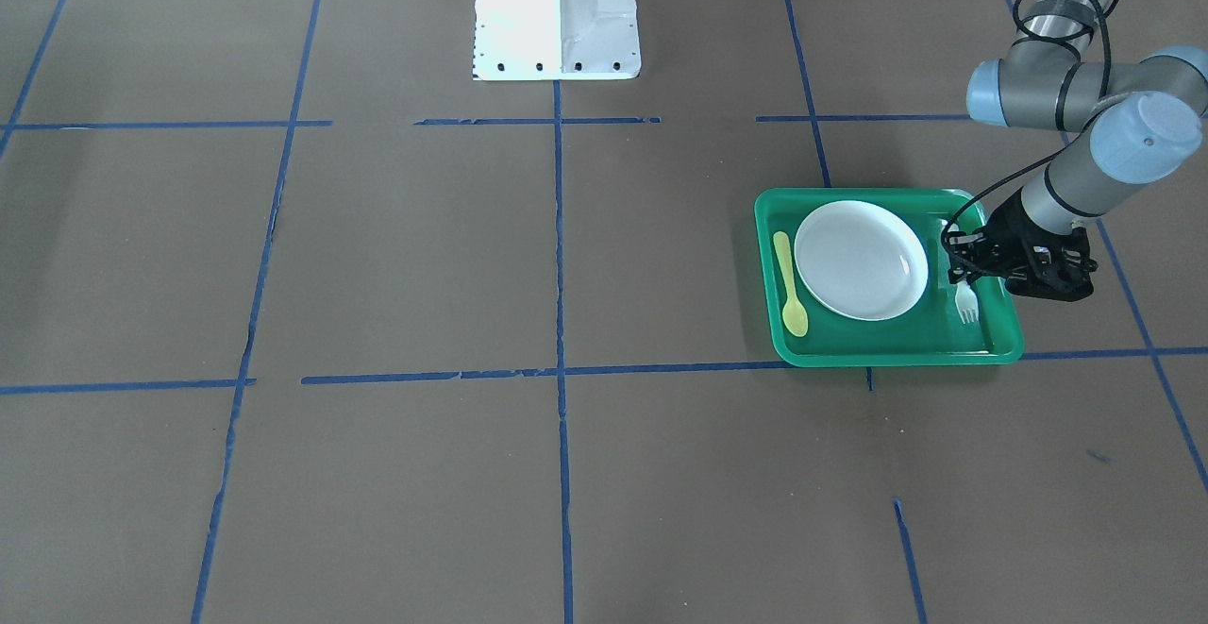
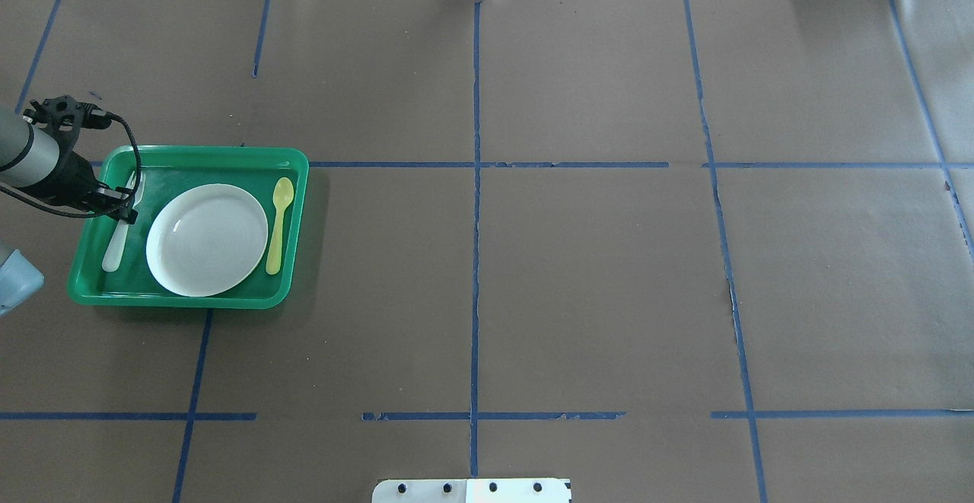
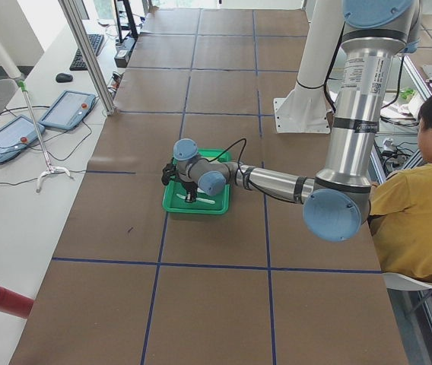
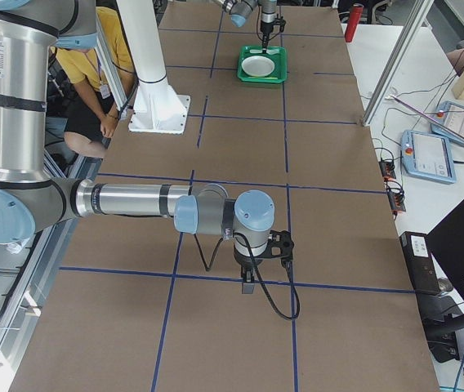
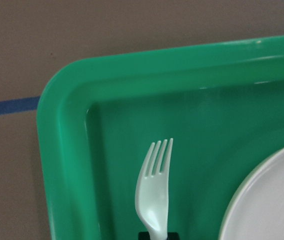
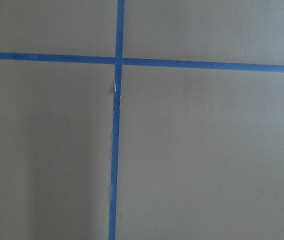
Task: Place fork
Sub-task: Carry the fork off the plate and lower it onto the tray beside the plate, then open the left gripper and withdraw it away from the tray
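The pale whitish fork (image 2: 114, 248) lies along the left side of the green tray (image 2: 293, 183), between the tray wall and the white plate (image 2: 207, 239). My left gripper (image 2: 122, 212) is low over the fork's middle and looks shut on it. In the front view the tines (image 1: 965, 301) stick out below the left gripper (image 1: 961, 270). The left wrist view shows the fork's head (image 5: 154, 195) close above the tray floor (image 5: 64, 150); I cannot tell whether they touch. My right gripper (image 4: 248, 287) hangs over bare table far away; I cannot tell its state.
A yellow spoon (image 2: 278, 221) lies in the tray on the plate's other side. The robot's white base (image 1: 557, 10) stands at the table's edge. Brown table with blue tape lines (image 6: 116, 125) surrounds the tray. An operator sits beside the robot (image 3: 421, 198).
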Robot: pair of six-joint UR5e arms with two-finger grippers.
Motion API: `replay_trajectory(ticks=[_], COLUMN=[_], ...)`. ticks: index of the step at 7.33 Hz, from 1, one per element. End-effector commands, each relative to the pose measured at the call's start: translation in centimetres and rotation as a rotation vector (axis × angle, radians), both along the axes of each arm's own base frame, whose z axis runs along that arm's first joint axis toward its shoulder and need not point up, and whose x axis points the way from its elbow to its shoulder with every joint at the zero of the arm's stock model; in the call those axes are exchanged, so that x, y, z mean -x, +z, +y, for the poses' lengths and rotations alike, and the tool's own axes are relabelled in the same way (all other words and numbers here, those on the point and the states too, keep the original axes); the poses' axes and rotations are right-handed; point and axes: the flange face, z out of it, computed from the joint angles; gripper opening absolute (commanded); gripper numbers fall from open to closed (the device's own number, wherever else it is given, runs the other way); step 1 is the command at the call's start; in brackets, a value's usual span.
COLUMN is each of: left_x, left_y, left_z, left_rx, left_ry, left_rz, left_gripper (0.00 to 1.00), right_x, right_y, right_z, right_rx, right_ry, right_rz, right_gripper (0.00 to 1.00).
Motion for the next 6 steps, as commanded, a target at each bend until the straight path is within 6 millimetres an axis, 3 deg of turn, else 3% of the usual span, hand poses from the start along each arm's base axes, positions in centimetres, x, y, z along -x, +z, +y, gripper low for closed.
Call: replay_trajectory(ticks=[1, 2, 3, 4, 5, 6], left_x=[0.0, 0.2, 1.8, 4.9, 9.2, 13.8], left_y=[0.0, 0.3, 0.3, 0.2, 0.6, 2.6], left_z=[-0.4, -0.3, -1.1, -2.4, -3.6, -3.8], left_rx=[0.0, 0.0, -0.011, -0.053, -0.11, -0.156], left_ry=[-0.006, -0.007, -0.029, -0.045, -0.05, -0.011], left_rz=[0.002, -0.001, 0.0, -0.005, -0.019, -0.066], left_gripper=[0.93, 0.99, 0.99, 0.99, 0.99, 0.99], right_x=[0.0, 0.0, 0.0, 0.0, 0.0, 0.0], right_y=[0.0, 0.0, 0.0, 0.0, 0.0, 0.0], right_z=[0.0, 0.0, 0.0, 0.0, 0.0, 0.0], right_rx=[0.0, 0.001, 0.0, 0.0, 0.001, 0.001], right_ry=[0.0, 0.001, 0.0, 0.0, 0.001, 0.001], right_rz=[0.0, 0.0, 0.0, 0.0, 0.0, 0.0], right_gripper=[1.0, 1.0, 1.0, 1.0, 1.0, 1.0])
